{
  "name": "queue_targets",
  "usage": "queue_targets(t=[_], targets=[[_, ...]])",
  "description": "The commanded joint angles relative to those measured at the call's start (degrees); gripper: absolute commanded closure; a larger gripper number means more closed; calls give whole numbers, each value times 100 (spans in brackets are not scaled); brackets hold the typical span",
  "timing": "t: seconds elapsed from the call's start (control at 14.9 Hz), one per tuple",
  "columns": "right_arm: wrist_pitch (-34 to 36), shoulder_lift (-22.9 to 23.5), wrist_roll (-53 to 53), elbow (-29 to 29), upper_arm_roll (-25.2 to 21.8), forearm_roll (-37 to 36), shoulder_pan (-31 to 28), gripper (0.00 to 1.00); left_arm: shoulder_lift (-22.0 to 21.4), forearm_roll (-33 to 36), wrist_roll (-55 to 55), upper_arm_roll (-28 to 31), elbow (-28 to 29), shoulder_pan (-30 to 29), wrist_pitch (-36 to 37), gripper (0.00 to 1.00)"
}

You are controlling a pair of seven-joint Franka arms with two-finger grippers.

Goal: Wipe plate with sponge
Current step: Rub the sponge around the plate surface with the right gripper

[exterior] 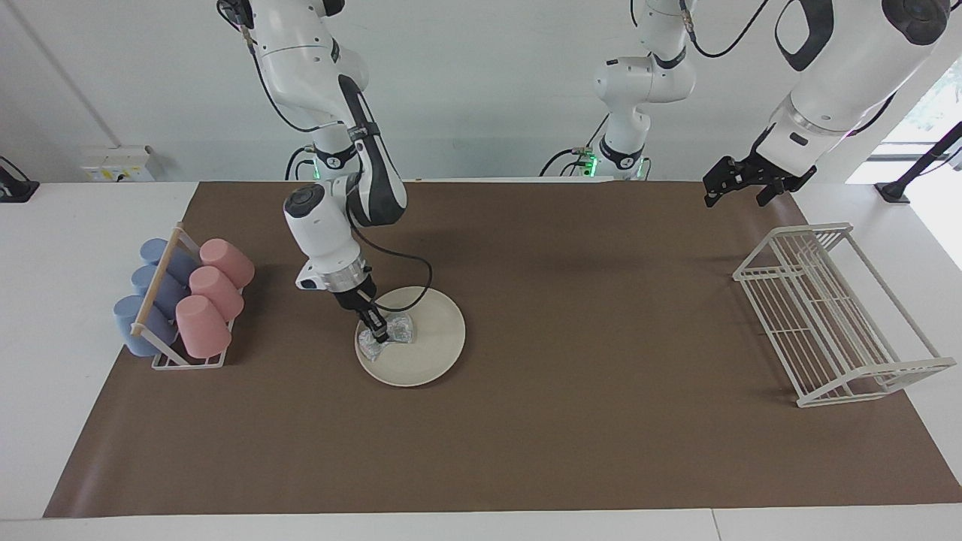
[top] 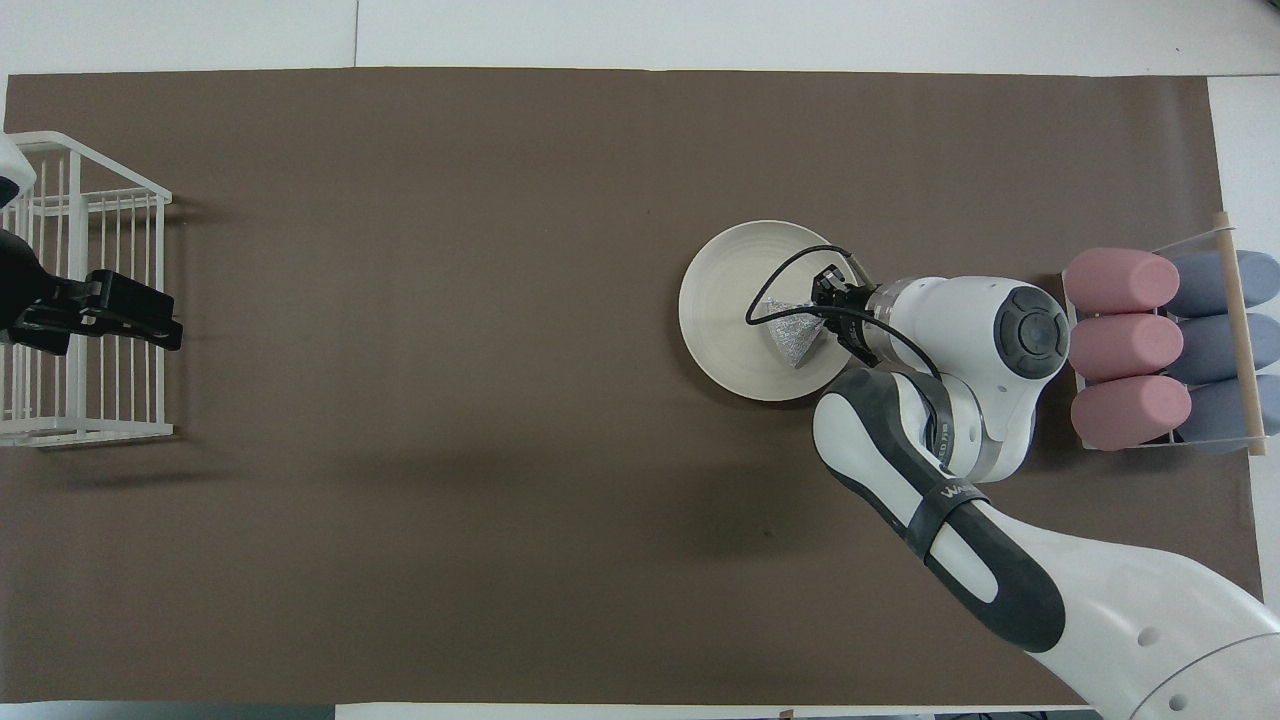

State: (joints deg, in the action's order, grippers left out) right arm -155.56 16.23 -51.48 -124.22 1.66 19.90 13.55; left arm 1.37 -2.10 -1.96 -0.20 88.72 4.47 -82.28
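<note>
Wiping contact: the right gripper (exterior: 378,332) pressed the sponge (exterior: 386,335) down on the plate (exterior: 423,347), its fingertips closed tightly on the pad.
Sponge: a silvery, glittery pad, crumpled under the fingertips; it lay on the part of the plate that was toward the right arm's end of the table, and it was touching the plate surface.
Plate: round and cream-white, flat on the brown mat (exterior: 571,421), at the right arm's half of the table, beside the cup rack (exterior: 171,315) but clearly apart from it.
Right arm: it came down from its base and leaned over the plate's edge; a black cable (exterior: 409,274) made a loop from the wrist over the plate.
Left gripper (exterior: 742,184): it hung in the air over the mat's edge at the left arm's end of the table, above the wire rack (exterior: 834,315), with the jaws spread wide and nothing between them; this arm was waiting.
Cup rack: it held pink cups (exterior: 210,297) and blue cups (exterior: 150,289), lying on their sides in two rows, at the right arm's end of the table.
Wire rack: white, and standing partly on the mat at the left arm's end.
</note>
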Motion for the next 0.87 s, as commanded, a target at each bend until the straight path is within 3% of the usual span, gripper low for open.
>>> queue_targets(t=[0.0, 0.4, 0.81], targets=[[-27, 249, -81, 3, 36, 85, 147, 100, -181, -54, -67, 73, 207, 89, -130, 0], [-71, 258, -1021, -6, 36, 85, 798, 100, -190, -54, -68, 73, 207, 89, -218, 0], [43, 223, -1354, 151, 36, 85, 833, 100, -198, -54, -67, 73, 251, 80, -270, 0]])
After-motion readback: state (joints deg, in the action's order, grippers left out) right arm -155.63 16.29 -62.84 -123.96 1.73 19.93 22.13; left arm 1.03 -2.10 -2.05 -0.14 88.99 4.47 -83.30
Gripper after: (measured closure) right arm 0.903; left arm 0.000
